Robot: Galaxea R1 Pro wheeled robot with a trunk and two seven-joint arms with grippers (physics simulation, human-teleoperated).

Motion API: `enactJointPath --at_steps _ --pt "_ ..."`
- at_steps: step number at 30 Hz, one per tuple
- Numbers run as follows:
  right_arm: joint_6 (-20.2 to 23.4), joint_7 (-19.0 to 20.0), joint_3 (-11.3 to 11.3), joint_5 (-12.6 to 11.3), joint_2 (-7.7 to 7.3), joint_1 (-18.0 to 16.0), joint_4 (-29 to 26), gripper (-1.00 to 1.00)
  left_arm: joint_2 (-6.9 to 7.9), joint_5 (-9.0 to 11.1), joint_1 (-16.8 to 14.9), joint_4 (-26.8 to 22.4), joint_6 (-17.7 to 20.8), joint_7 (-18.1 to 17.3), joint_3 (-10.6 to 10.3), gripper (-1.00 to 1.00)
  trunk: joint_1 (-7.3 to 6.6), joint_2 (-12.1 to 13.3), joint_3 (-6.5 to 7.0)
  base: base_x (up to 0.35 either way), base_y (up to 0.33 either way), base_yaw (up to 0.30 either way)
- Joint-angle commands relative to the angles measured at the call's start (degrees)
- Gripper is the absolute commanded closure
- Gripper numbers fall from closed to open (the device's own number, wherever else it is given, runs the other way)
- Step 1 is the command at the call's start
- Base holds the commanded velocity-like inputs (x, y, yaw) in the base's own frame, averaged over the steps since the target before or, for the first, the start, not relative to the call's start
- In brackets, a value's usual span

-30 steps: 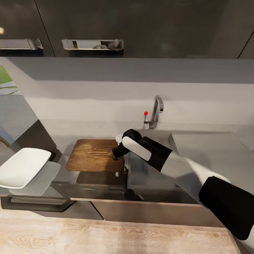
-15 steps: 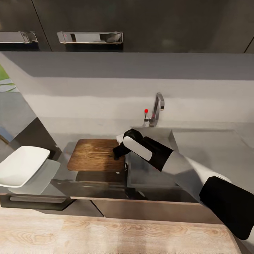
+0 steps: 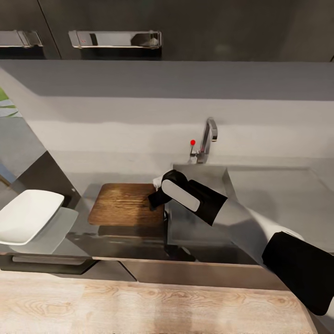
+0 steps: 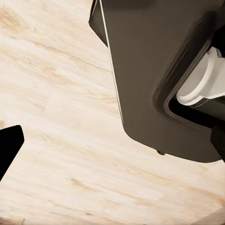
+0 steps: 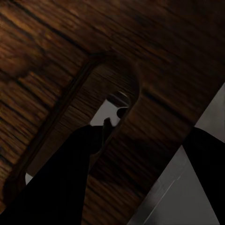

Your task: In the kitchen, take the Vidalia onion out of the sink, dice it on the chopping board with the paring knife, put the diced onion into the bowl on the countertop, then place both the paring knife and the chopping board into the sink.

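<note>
While right gripper [image 3: 155, 200] sits at chopping board's [image 3: 121, 204] slotted end, one dark finger [image 5: 61, 183] reaches into handle hole [image 5: 101, 117], other finger [image 5: 206, 159] past board edge: jaws straddle that end, firm clamp not confirmable. Board is just above countertop [image 3: 83, 185], right edge over sink [image 3: 204, 222] rim. One white bowl [image 3: 28, 215] well left of board. One tap [image 3: 206, 139], red dot, behind sink. Right arm hides much of basin. Left gripper state cannot be told; left wrist view gives wood floor [image 4: 51, 140], dark robot body.

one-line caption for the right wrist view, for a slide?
Right gripper straddling the chopping board edge at its handle slot, one finger reaching through the slot.
</note>
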Motion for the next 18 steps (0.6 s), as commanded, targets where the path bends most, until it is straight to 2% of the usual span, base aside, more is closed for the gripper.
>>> enactJointPath --at_steps 1,10,18 --pt "-0.07 -0.62 0.20 -0.64 0.00 -0.08 -0.04 1.00 0.02 0.61 -0.04 0.15 -0.26 -0.50 0.16 -1.00 0.03 -0.10 -0.17 0.000 0.000 0.000" --pt "-0.07 -0.62 0.68 -0.64 0.03 -0.08 -0.11 1.00 0.02 0.61 -0.04 0.08 -0.26 -0.50 0.16 -1.00 0.03 -0.10 -0.96 0.000 0.000 0.000" --pt "-0.07 -0.62 1.07 -0.72 0.12 -0.08 -0.13 1.00 0.05 0.61 -0.04 0.07 -0.26 -0.50 0.16 -1.00 0.03 -0.10 -1.07 0.005 0.000 0.000"
